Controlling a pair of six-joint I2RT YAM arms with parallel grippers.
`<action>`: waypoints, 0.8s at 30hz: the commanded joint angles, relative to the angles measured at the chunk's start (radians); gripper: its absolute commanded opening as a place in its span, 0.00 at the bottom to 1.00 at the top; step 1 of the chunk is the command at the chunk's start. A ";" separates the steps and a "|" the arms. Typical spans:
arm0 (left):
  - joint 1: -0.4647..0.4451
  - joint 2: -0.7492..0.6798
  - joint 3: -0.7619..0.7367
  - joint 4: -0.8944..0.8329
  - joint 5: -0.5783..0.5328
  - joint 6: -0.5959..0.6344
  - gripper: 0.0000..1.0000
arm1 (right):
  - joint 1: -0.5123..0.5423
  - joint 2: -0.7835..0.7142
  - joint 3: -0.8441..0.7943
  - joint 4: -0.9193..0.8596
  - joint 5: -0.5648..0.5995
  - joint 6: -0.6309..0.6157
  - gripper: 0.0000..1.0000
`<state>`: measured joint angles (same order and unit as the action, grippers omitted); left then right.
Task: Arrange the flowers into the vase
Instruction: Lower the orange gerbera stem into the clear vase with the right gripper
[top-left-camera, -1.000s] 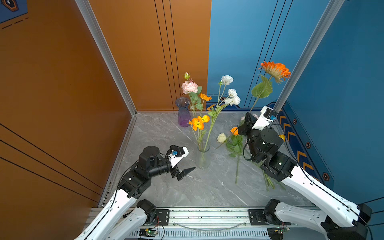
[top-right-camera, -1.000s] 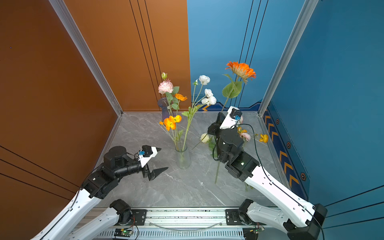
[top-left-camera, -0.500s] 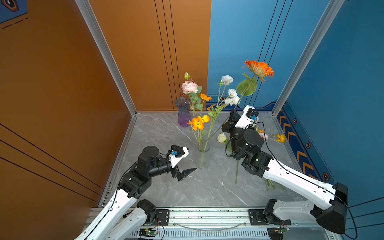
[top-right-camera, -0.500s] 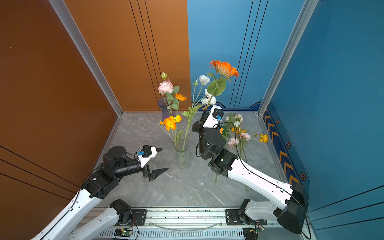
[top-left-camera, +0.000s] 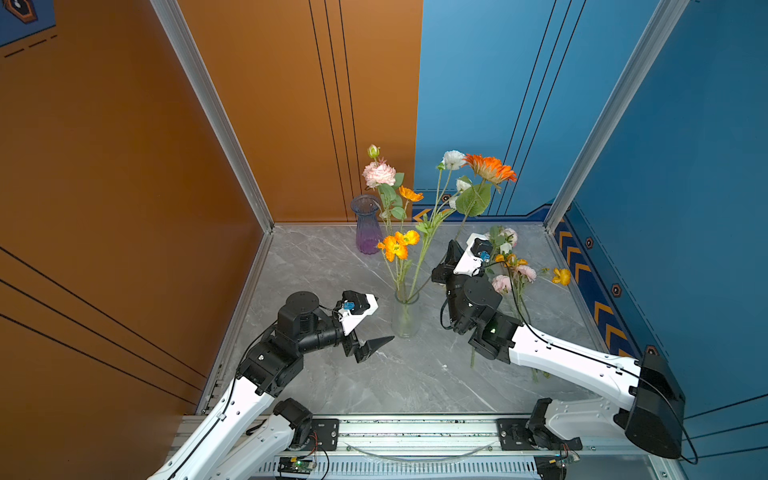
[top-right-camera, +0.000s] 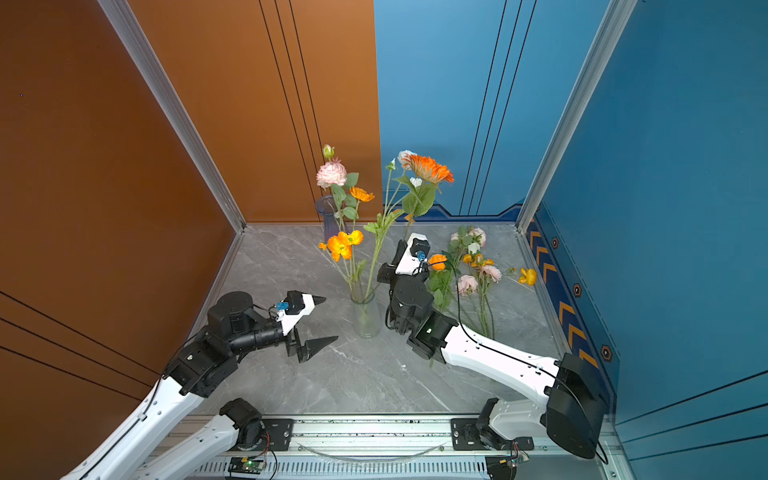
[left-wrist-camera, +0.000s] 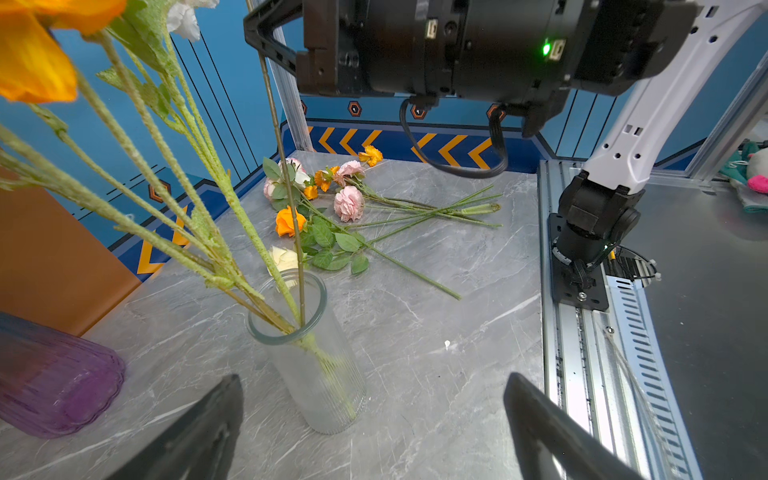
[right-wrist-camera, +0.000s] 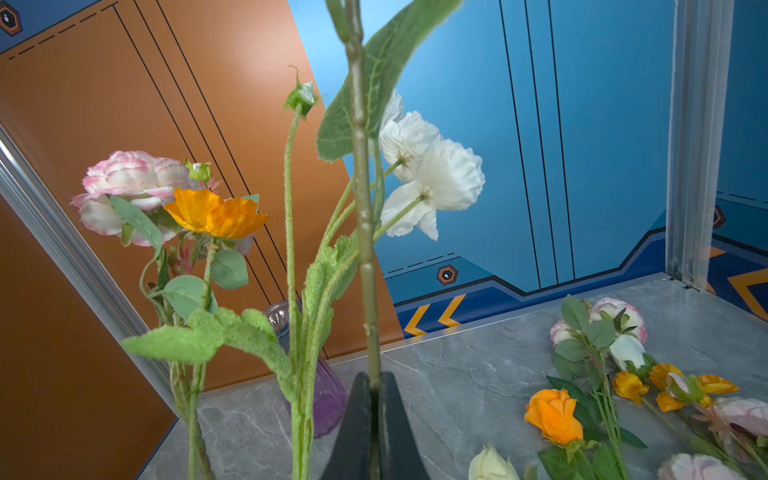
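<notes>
Right gripper (right-wrist-camera: 372, 384) pinched on orange gerbera (top-left-camera: 490, 168) stem, tip just inside clear ribbed vase (left-wrist-camera: 320, 382); left gripper (top-left-camera: 384, 318) wide, idle. Mid-insertion: lower straight, then release.

ribbed vase (top-left-camera: 405, 318): clear | far vase (top-left-camera: 367, 226): purple | table (top-left-camera: 415, 374): grey, white-veined | gerbera (top-left-camera: 490, 166): orange

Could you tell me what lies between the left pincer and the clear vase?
Only bare table between left pincer and vase, seen in a top view.
</notes>
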<state>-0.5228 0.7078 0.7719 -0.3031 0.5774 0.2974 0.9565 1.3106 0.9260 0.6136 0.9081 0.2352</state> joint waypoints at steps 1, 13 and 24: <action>0.009 0.004 -0.011 0.013 0.026 -0.009 0.98 | 0.026 0.042 -0.053 0.120 0.031 0.033 0.02; 0.003 0.001 -0.014 0.013 0.025 -0.007 0.98 | 0.118 0.171 -0.099 0.313 0.107 -0.048 0.05; -0.002 0.003 -0.017 0.013 0.024 -0.006 0.98 | 0.190 0.255 -0.116 0.484 0.188 -0.171 0.27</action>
<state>-0.5243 0.7116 0.7719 -0.3031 0.5812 0.2974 1.1229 1.5444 0.8246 0.9928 1.0279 0.1486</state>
